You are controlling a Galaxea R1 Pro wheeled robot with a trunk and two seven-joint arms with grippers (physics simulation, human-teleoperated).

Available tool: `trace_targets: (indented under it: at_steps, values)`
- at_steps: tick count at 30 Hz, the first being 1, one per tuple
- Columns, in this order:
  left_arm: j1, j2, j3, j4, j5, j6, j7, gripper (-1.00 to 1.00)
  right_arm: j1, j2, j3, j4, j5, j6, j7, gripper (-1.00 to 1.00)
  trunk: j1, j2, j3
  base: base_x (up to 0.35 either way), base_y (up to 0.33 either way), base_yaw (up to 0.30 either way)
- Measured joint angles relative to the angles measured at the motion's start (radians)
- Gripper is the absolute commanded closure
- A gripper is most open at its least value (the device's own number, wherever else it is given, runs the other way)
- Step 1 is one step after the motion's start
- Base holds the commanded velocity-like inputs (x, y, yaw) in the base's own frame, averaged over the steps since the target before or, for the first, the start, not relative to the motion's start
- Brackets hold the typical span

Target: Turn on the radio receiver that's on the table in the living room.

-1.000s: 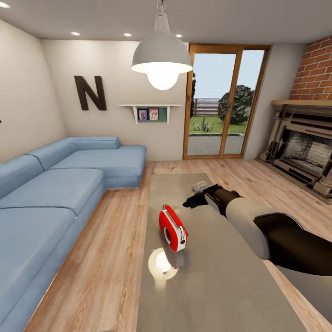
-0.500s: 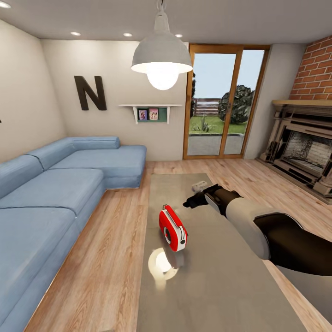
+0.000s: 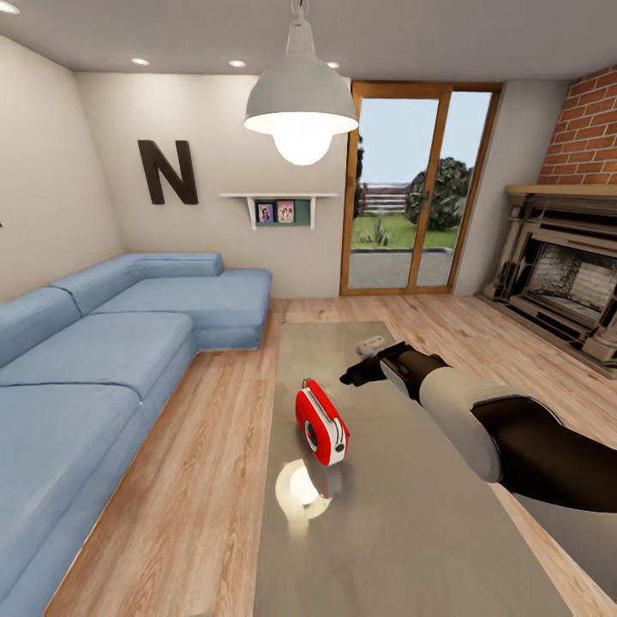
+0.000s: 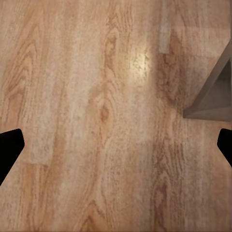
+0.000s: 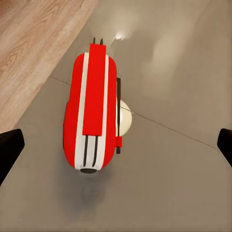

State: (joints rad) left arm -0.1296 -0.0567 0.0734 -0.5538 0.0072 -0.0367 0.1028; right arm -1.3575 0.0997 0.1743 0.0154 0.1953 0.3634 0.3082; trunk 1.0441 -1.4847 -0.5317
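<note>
Radio receiver (image 3: 321, 423) upright on the table (image 3: 403, 531); right gripper (image 3: 358, 374) hovers just beyond it, fingers spread wide; left gripper (image 4: 116, 145) spread too, apparently over floor

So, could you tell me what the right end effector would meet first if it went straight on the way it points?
Most likely the radio receiver: the right end effector looks down along open fingers at its top, above the table. Depth is unclear.

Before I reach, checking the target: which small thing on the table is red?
The radio receiver, upright near the table's left edge; the pale piece farther back is part of the right gripper.
</note>
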Motion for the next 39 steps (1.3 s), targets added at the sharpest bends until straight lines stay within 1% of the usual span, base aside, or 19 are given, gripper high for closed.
trace_targets:
  at_steps: [32,39]
  values:
    - [0.000,-0.008,0.000,0.000,-0.001,-0.003,0.005,-1.00,0.000,-0.001,-0.005,-0.001,-0.005,0.000,0.005,-1.00,0.123,-0.224,-0.100,0.000,0.000,0.000]
    - [0.000,-0.007,0.000,0.000,-0.001,-0.004,0.006,-1.00,0.000,-0.001,-0.004,-0.002,-0.005,0.010,0.005,-1.00,0.123,-0.224,-0.100,0.000,0.000,0.000]
